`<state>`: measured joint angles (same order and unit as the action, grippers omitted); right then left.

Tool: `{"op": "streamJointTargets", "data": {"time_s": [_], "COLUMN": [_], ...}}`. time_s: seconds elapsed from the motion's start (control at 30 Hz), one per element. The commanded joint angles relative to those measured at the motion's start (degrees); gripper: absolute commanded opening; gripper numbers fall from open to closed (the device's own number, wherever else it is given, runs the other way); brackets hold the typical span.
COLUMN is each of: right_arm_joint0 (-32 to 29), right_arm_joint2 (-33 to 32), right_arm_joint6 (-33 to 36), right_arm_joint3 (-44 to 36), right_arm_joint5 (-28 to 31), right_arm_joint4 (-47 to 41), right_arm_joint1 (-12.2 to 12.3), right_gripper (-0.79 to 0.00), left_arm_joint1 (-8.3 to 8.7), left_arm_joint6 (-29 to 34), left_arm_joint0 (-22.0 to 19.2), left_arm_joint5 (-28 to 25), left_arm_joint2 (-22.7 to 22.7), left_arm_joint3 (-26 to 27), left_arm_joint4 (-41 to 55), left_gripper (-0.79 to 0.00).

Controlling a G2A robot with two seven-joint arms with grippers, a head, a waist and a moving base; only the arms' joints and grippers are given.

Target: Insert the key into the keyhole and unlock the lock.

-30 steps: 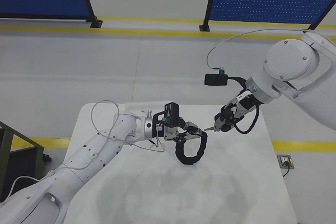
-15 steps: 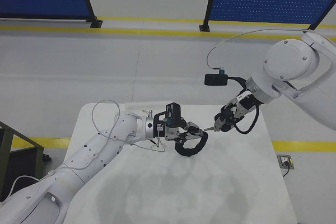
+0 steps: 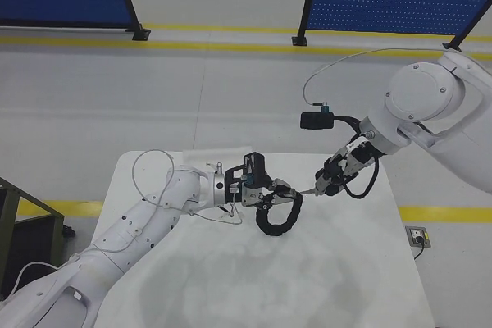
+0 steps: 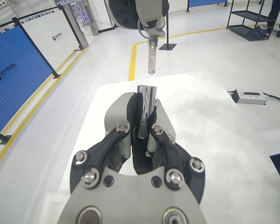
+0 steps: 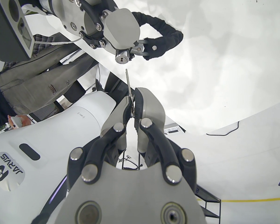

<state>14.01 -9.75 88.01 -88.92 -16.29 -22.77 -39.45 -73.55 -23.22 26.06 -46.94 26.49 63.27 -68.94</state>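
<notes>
The left end effector point(image 4: 144, 104) was closed narrowly on the chrome barrel of a lock point(image 4: 146, 99). The barrel was gripped between the black-padded fingers, with its end pointing away from the wrist. A black fabric-covered cable loop point(image 5: 164, 36) was seen curving out from the lock, above the white counter point(image 3: 353, 271). The right end effector point(image 5: 132, 100) was pinched shut on the head of a silver key point(image 5: 128, 80), and the blade was left sticking out past the fingertips. A small key ring point(image 4: 141, 30) was seen at the key's head.

Beyond the counter's edge, a grey power box point(image 4: 247, 93) with a cord was seen. Farther off, a black shelf rack point(image 4: 249, 12) and blue barrier panels point(image 3: 57, 12) were seen on the floor.

The key's tip was held just short of the keyhole point(image 5: 121, 59) in the barrel's end face. It was roughly in line with the keyhole and not touching it.
</notes>
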Motion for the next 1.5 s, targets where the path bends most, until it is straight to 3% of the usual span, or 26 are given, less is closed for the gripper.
{"op": "streamJointTargets", "data": {"time_s": [0.0,0.7,1.47], "right_arm_joint0": [0.3,-1.8,-1.5], "right_arm_joint2": [0.0,0.0,0.0], "right_arm_joint6": [0.0,0.0,0.0], "right_arm_joint3": [-0.1,0.0,1.0], "right_arm_joint5": [0.0,0.0,0.0], "right_arm_joint4": [-0.1,1.5,0.8], "right_arm_joint1": [-0.1,-0.5,-1.0], "right_gripper": [-0.785,-0.785,-0.785], "left_arm_joint1": [-0.07,-3.58,-5.54], "left_arm_joint6": [0.3,-3.1,-3.3], "left_arm_joint0": [0.3,-0.3,0.3], "left_arm_joint5": [0.0,-1.3,-3.2], "left_arm_joint2": [0.3,0.9,3.4], "left_arm_joint3": [0.2,-3.6,-5.7], "left_arm_joint4": [-1.0,-6.9,-9.1], "left_gripper": [-0.785,-0.785,-0.785]}}
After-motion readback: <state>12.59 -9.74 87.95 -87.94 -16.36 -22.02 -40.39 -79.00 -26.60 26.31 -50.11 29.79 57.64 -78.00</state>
